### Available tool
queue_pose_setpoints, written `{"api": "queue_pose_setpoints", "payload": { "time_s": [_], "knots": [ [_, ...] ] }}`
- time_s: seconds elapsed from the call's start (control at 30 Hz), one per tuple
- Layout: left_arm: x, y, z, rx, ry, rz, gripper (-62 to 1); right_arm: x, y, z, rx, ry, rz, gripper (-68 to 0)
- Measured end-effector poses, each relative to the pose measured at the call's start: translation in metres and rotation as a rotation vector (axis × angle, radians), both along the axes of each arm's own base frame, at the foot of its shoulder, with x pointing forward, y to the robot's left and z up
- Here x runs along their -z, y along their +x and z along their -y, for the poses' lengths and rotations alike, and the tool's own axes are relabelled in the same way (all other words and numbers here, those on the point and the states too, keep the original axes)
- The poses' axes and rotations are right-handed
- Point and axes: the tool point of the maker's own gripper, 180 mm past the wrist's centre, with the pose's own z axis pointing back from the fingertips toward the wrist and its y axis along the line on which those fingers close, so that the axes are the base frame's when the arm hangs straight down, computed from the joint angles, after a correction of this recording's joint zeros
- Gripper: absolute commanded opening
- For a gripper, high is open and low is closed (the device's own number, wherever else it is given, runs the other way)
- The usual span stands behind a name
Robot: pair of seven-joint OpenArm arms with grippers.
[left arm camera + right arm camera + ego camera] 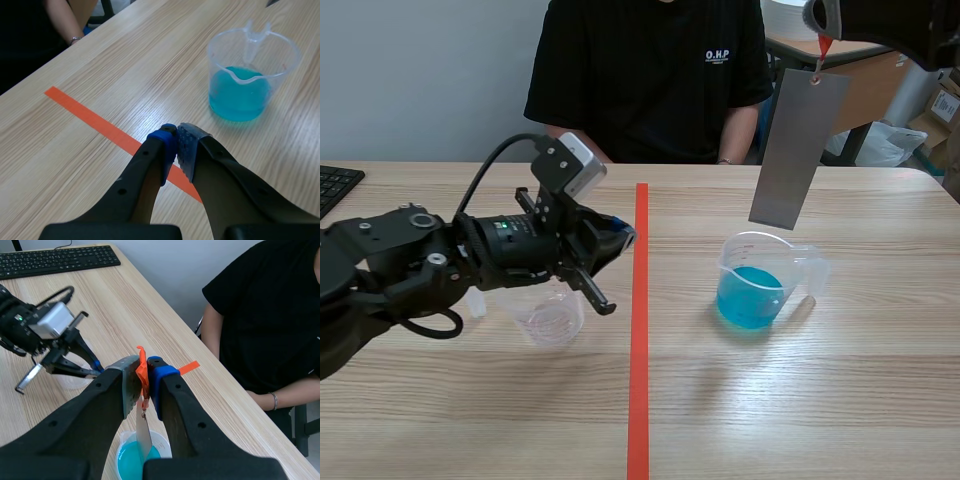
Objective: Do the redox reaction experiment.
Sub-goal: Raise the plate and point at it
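A grey metal strip (798, 150) (143, 432) hangs upright from an orange-red tab (823, 45) (143, 372), its lower edge just above the rim of a clear measuring beaker (788, 262) (287, 55). The beaker stands on the counter (800, 400), partly filled with blue liquid (750, 295) (240, 95). The right gripper (145, 371), raised high, has its fingers pinched on the tab. Across the tape line, the left gripper (620, 235) (177, 145) hovers with fingers closed on nothing, beside a small clear cup (552, 318) that appears empty. A person (650, 80) in black sits opposite.

Grey metal strip (798, 150) hanging upright, beaker (772, 255) of blue liquid beneath
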Motion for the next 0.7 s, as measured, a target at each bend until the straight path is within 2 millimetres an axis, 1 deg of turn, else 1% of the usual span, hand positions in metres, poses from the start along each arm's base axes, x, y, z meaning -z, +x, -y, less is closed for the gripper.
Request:
{"api": "queue_pose_setpoints", "payload": {
  "time_s": [0.13,0.23,0.33,0.47,0.63,0.7],
  "knots": [
    [0.008,-0.001,0.025,0.028,-0.010,-0.018,-57.5,0.000,0.000,0.000,0.000,0.000,0.000,-66.0],
    [0.008,-0.003,0.041,0.043,-0.048,-0.022,-57.5,0.000,0.000,0.000,0.000,0.000,0.000,-66.0],
    [0.009,-0.002,0.049,0.046,-0.055,-0.029,-57.5,0.000,0.000,0.000,0.000,0.000,0.000,-66.0],
    [0.008,0.001,0.053,0.043,-0.060,-0.030,-57.5,0.000,0.000,0.000,0.000,0.000,0.000,-66.0],
    [-0.004,0.002,0.067,0.060,-0.104,-0.010,-57.5,0.000,0.000,0.000,0.000,0.000,0.000,-66.0],
    [-0.006,-0.001,0.072,0.081,-0.115,-0.016,-57.5,0.000,0.000,0.000,0.000,0.000,0.000,-66.0]
  ]
}}
